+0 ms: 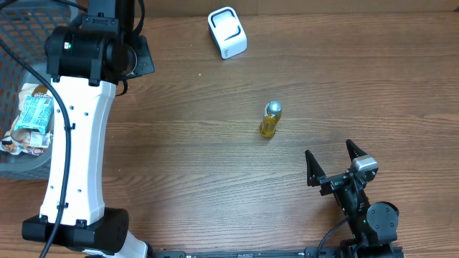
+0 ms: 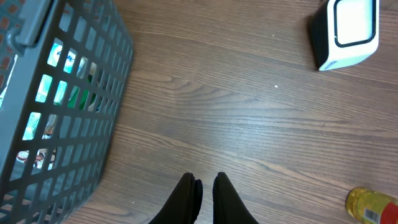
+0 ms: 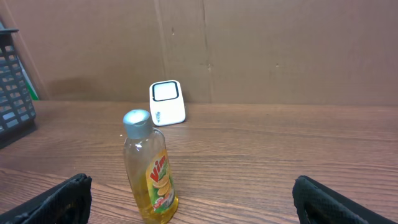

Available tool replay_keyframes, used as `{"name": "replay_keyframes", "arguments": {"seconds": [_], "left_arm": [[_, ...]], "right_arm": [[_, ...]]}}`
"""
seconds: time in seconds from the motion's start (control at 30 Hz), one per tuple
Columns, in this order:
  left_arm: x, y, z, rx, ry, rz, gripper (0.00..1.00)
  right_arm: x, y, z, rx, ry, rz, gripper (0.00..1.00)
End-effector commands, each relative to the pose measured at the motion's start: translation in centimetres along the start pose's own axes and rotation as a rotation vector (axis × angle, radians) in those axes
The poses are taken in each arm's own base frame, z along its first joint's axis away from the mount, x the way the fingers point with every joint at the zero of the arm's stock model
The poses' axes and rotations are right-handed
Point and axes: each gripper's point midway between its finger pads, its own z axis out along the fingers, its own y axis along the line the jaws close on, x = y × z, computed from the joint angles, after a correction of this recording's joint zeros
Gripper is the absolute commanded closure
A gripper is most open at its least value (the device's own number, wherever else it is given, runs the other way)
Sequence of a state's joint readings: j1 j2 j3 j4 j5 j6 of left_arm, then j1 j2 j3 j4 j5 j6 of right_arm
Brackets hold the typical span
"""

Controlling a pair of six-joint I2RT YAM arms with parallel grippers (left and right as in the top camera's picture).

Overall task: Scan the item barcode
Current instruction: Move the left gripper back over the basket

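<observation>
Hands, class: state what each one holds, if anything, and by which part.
Nothing. The left hand is shut empty; the right hand stands open, apart from the bottle.

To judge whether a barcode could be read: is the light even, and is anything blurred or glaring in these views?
Overhead: even light, the bottle casts hardly any shadow, its cap glints. Right wrist: the bottle is sharp, its own fingers dark and soft. Left wrist: the basket looks slightly soft, the scanner bright white.
</observation>
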State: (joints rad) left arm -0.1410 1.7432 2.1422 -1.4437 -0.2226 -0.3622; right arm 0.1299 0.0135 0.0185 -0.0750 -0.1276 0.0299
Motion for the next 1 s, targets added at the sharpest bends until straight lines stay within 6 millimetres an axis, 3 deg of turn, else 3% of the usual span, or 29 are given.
{"name": "replay_keyframes", "arguments": {"seconds": [0.0,0.33,0.97], "left_arm": [[-1.1,1.6,-0.8,-0.027,-0.045,-0.017,0.92],[-1.9,4.8,-0.4,-0.069,-0.049,-0.096,0.93],[-3.9,9.0,-0.1,-0.117,-0.111,-0.228,0.94]], "right_arm": [[0.2,0.0,0.0,-0.003,-0.004,-0.002,0.0],[0.2,0.0,0.0,-0.003,-0.004,-0.002,0.0],[0.2,0.0,0.0,-0.003,-0.004,-0.002,0.0]]}}
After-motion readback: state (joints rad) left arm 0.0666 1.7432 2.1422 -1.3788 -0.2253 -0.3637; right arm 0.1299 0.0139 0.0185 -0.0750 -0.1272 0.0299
